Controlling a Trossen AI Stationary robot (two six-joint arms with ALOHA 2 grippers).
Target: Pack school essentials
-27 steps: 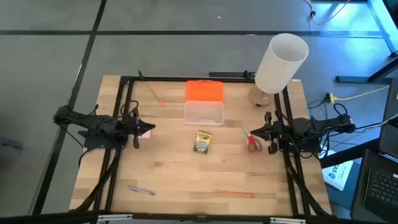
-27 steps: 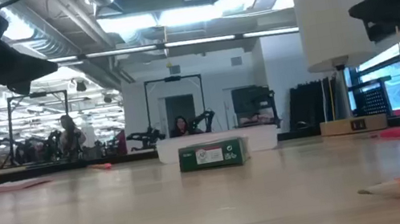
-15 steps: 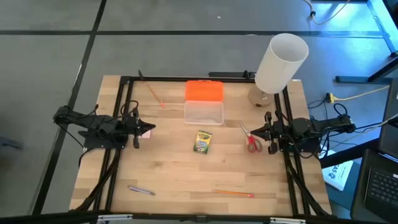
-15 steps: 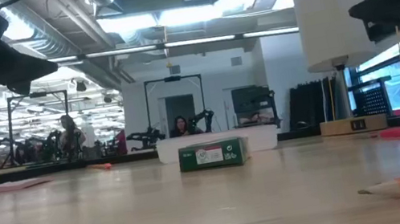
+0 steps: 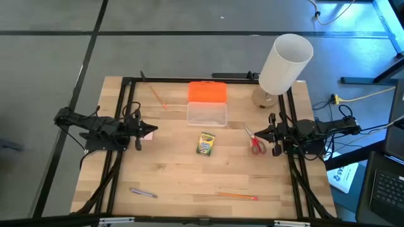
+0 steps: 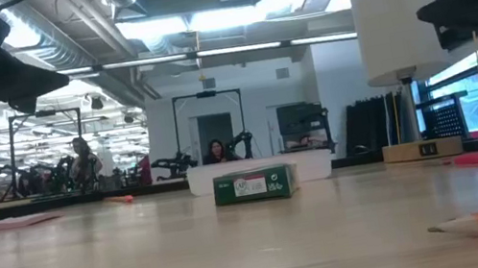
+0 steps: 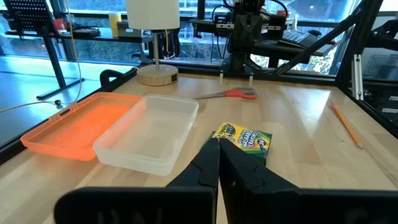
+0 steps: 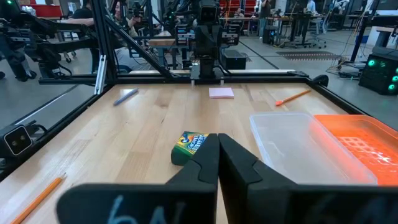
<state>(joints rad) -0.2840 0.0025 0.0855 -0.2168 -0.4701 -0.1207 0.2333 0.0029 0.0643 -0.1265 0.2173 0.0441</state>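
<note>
The yellow-green crayon box (image 5: 206,144) lies flat at the table's middle. Red-handled scissors (image 5: 254,140) lie right of it, just in front of my right gripper (image 5: 263,134), which is shut and hangs above the table. My left gripper (image 5: 142,130) is also shut and hangs over the pink square pad (image 5: 150,132), which lies flat on the wood (image 8: 221,93). One orange pencil (image 5: 158,96) lies far left, another (image 5: 237,196) near the near edge. The purple pen (image 5: 143,193) lies near left. Both wrist views show the crayon box (image 7: 245,138) (image 8: 188,146) past shut fingers.
A clear plastic box (image 5: 206,114) with its orange lid (image 5: 207,92) swung open behind it sits at the far middle. A tall white cylinder (image 5: 285,63) on a wooden base stands at the far right corner. Black frame rails (image 5: 124,113) run along both sides.
</note>
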